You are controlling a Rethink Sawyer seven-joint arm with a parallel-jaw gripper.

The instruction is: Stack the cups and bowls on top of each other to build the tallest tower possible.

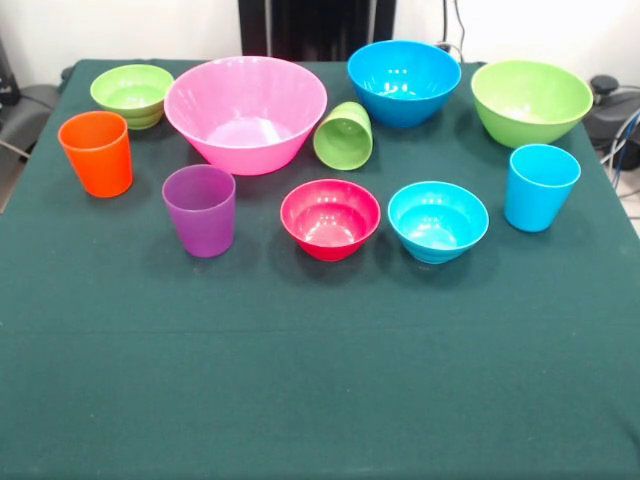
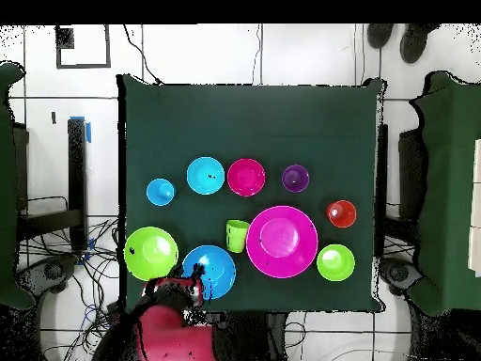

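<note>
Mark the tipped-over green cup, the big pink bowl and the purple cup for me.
Tipped light green plastic cup (image 1: 343, 136), front view: its open mouth.
Large pink plastic bowl (image 1: 245, 110), front view: inner wall.
Purple plastic cup (image 1: 200, 215), front view: outer side wall.

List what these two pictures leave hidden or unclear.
- Gripper: the front view doesn't show it. The front view holds no arm; the overhead view shows the red arm and its gripper at the table's edge.
- Light green cup: lying tipped beside the pink bowl; whether they touch is unclear.
- Medium blue bowl: overhead, the arm overlaps its near rim.
</note>
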